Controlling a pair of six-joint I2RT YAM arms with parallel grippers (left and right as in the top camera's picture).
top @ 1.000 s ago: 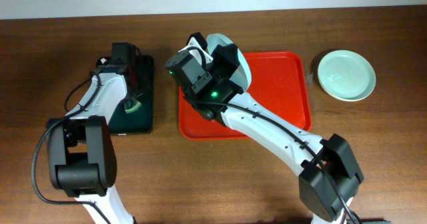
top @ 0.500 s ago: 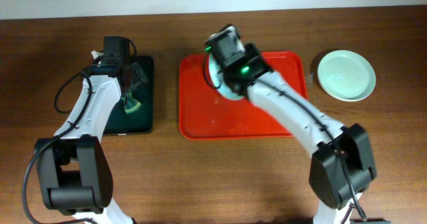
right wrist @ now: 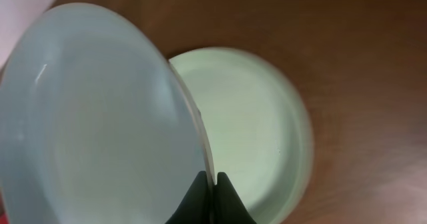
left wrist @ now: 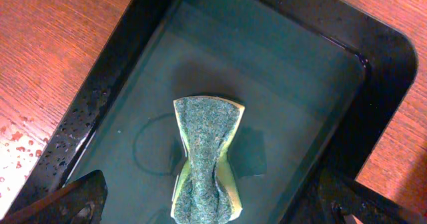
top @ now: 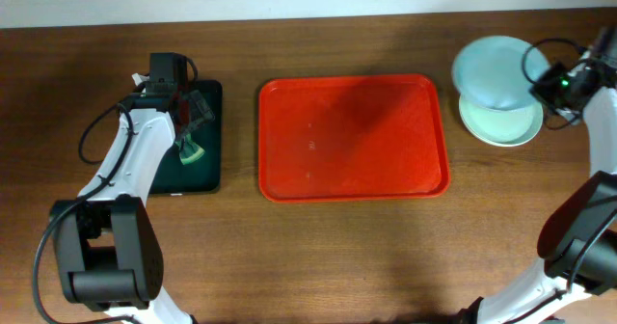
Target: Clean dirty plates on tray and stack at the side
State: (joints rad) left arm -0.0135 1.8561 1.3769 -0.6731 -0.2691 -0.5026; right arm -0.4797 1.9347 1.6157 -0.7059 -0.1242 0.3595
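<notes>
The right gripper (right wrist: 207, 195), at the upper right of the overhead view, has its fingers closed tight on the rim of a blue plate (right wrist: 93, 117), with almost no gap between them. That plate is tilted and overlaps the upper left part of a mint plate (right wrist: 257, 127). The mint plate lies flat on the table (top: 318, 256), right of the red tray (top: 289, 175) and apart from it. From the wrist view the blue plate seems to be held just above the mint one, but I cannot tell whether the two touch.

The red tray sits in the middle of the overhead frame. Its floor shows a few faint specks.

At the upper left, the left gripper (top: 190, 114) hangs over the black tray (left wrist: 380, 64). Its fingers are spread wide, one at each lower corner of the wrist view, and they grasp nothing. Between them a green sponge (left wrist: 205, 159) lies pinched at the waist in the tray's dark, wet floor. Water drops speckle the wood beside the black rim.
</notes>
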